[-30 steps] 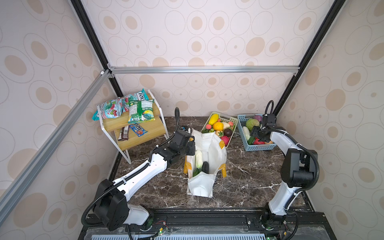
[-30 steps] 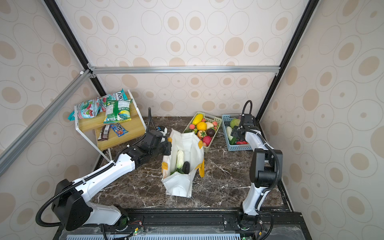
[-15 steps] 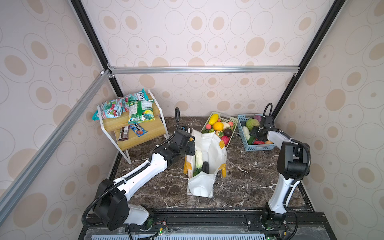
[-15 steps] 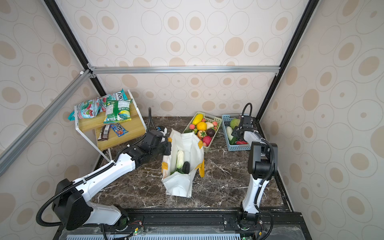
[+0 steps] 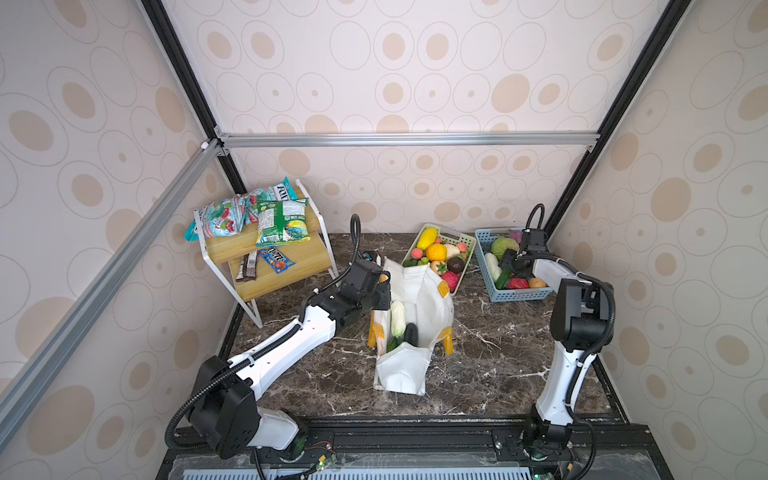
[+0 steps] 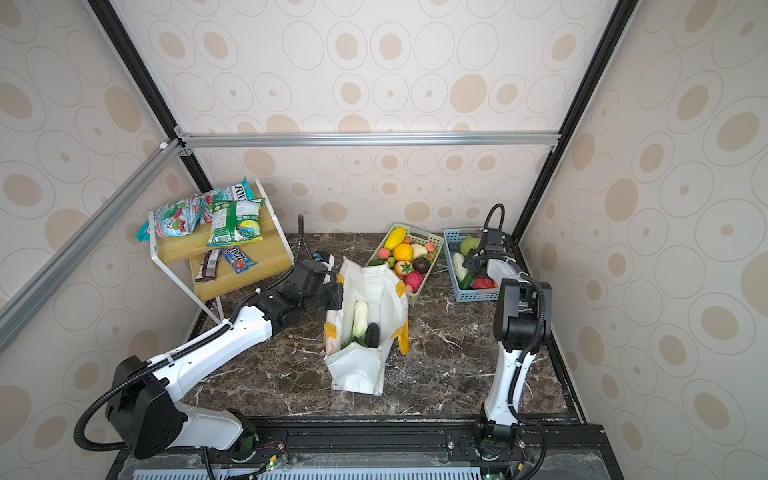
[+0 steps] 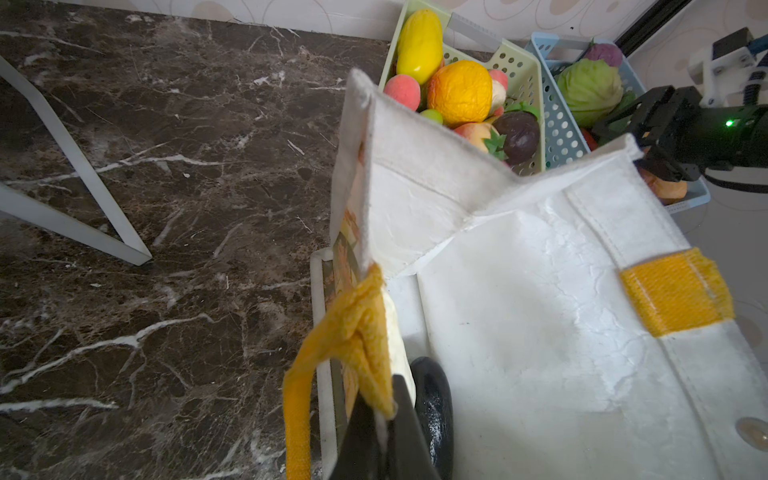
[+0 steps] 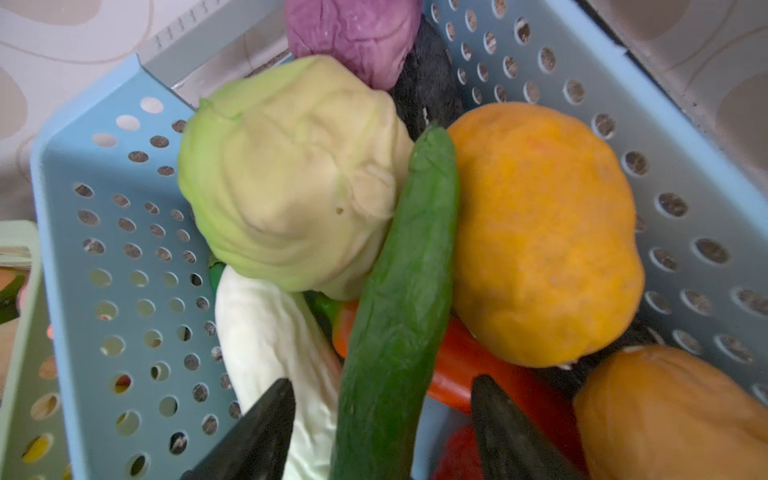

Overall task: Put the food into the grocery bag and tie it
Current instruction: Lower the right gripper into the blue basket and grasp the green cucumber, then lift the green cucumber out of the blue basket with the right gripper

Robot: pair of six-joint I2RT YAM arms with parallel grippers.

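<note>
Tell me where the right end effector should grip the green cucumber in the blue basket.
Across its narrow width, on the end clear of the cabbage and orange vegetable, coming from above. The cucumber lies atop the pile, and the open right end effector straddles that stretch.

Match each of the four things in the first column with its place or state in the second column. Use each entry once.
Column one:
1. candy bars
2. long yellow fruit
3. left end effector
4. right end effector

Column two:
A. open, over the blue basket
B. on the lower shelf of the wooden rack
C. shut on a yellow handle of the grocery bag
D. in the green basket

Pairs: 1-B, 2-D, 3-C, 4-A.
</note>
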